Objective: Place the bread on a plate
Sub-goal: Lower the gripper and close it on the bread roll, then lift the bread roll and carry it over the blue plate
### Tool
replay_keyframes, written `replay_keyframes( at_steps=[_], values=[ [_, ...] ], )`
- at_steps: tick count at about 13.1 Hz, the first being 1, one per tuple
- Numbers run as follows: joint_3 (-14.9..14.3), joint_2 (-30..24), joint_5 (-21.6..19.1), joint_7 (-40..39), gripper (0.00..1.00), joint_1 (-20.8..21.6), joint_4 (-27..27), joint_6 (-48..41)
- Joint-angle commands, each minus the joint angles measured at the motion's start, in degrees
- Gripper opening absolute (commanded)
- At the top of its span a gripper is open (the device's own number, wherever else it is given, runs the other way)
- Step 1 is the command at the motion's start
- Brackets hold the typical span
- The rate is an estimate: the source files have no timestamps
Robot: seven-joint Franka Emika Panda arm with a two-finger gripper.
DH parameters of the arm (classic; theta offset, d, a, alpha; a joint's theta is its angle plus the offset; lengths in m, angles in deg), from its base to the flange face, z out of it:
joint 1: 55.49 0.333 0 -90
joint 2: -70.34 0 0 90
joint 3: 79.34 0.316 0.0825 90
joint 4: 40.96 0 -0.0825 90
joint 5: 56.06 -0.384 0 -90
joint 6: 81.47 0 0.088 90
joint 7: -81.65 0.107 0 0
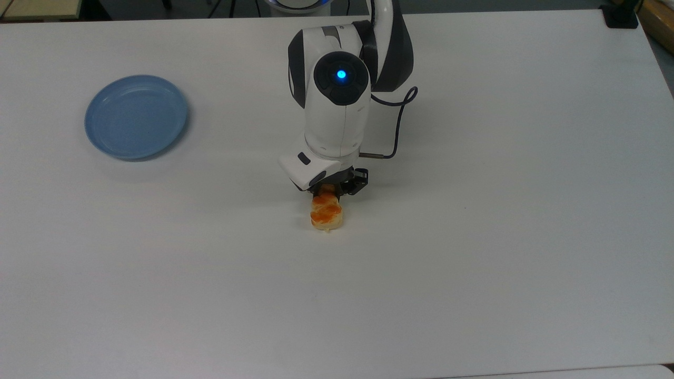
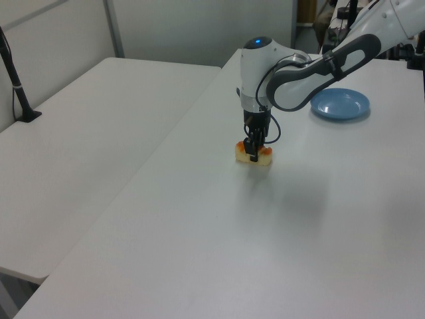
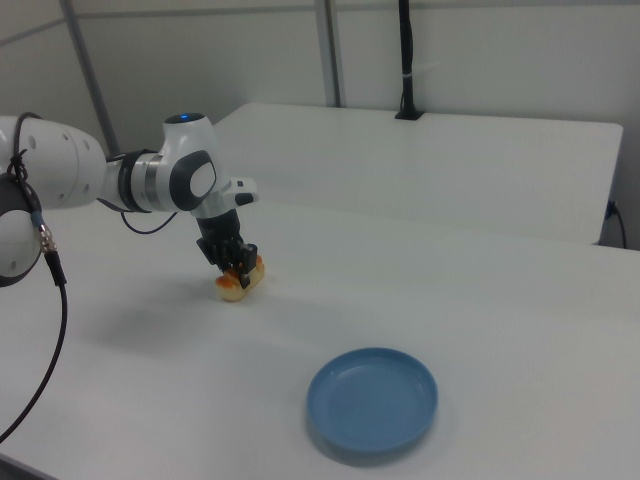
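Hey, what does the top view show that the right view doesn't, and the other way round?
The top view alone shows the blue light on the arm's joint face-on, and the plate far off to the top view's left of the bread. The right view alone shows a black pole on the far table, with the plate nearer the camera. Both show the gripper down at the bread, which is on the white table, and an empty plate.

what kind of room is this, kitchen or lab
Most likely a robotics lab, not a kitchen: a Franka arm's gripper works at a bread roll on a bare white table, with a lone blue plate.
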Motion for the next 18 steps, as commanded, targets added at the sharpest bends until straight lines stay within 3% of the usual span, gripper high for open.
replay_keyframes(
  at_steps=[1, 5, 7, 11, 15, 18],
  values=[
    [-1.3, -1.7, 0.8, 0.4, 0.28, 0.4, 0.6, -0.2],
    [-5.2, -6.8, 0.5, -8.0, 0.28, -1.7, -0.1, -6.6],
    [-9.4, -8.4, -0.1, -14.5, 0.28, -3.8, -1.0, -9.6],
    [-16.3, -11.4, -1.3, -24.6, 0.28, -6.1, -8.0, -9.0],
    [-22.9, -11.7, -3.3, -33.5, 0.28, -7.7, -11.5, -8.1],
    [-25.1, -11.6, -4.8, -35.0, 0.30, -8.3, -15.1, -2.4]
  ],
)
